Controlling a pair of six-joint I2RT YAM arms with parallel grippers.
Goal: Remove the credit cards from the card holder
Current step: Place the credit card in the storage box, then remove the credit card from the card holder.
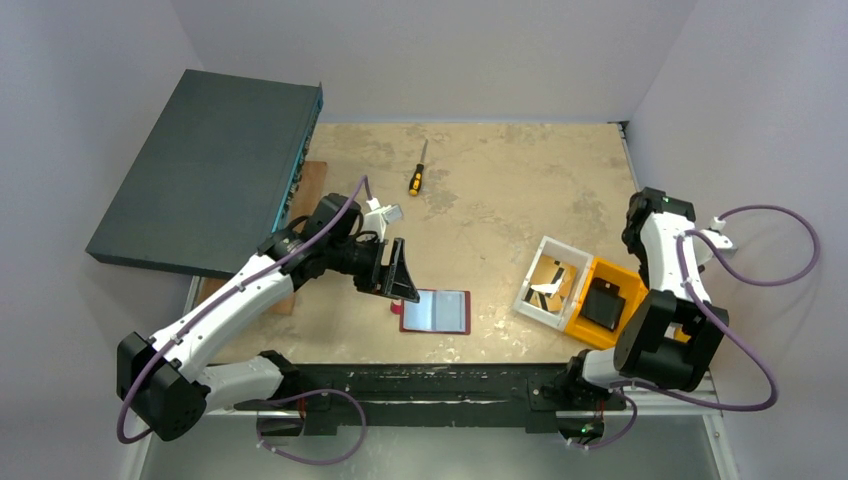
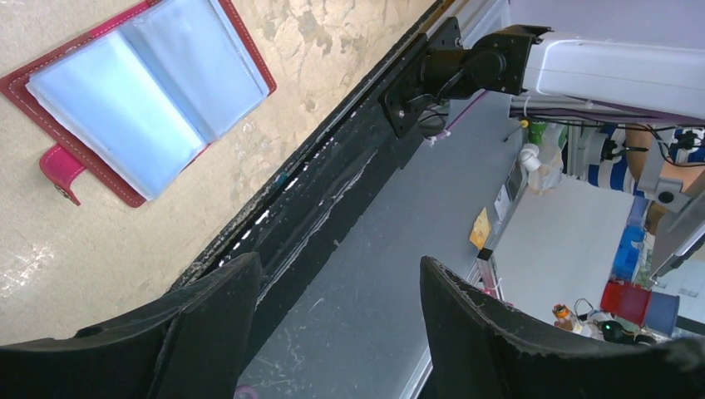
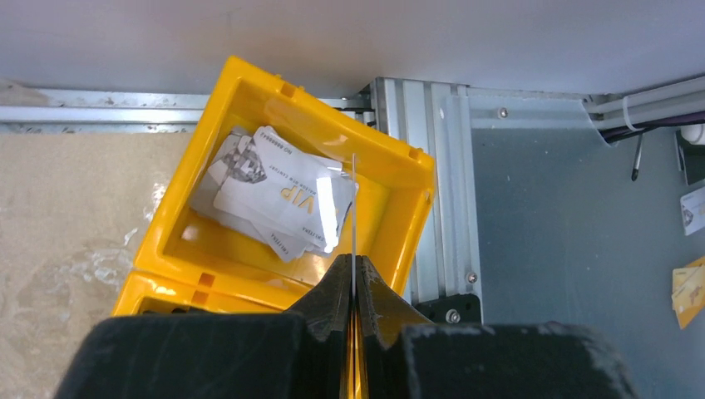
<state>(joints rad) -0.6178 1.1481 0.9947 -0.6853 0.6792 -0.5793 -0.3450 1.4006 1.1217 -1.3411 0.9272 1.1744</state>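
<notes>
The dark red card holder [image 1: 437, 311] lies open near the table's front edge, its clear sleeves facing up. It also shows in the left wrist view [image 2: 141, 91] with its side tab [image 2: 60, 166]. My left gripper [image 1: 400, 275] is open and empty high above the table near the holder's left edge; in its own view [image 2: 337, 274] it points past the table's front edge. My right gripper [image 3: 353, 270] is shut on a thin credit card [image 3: 352, 208] seen edge-on, held over the orange bin [image 3: 407, 179]. Several pale credit cards [image 3: 274, 195] lie in that bin.
A white bin [image 1: 550, 283] stands against the orange bin [image 1: 590, 335] at the right. A yellow-handled screwdriver [image 1: 417, 178] lies at the back. A large dark grey box [image 1: 210, 170] and a wooden board [image 1: 305, 190] are at the left.
</notes>
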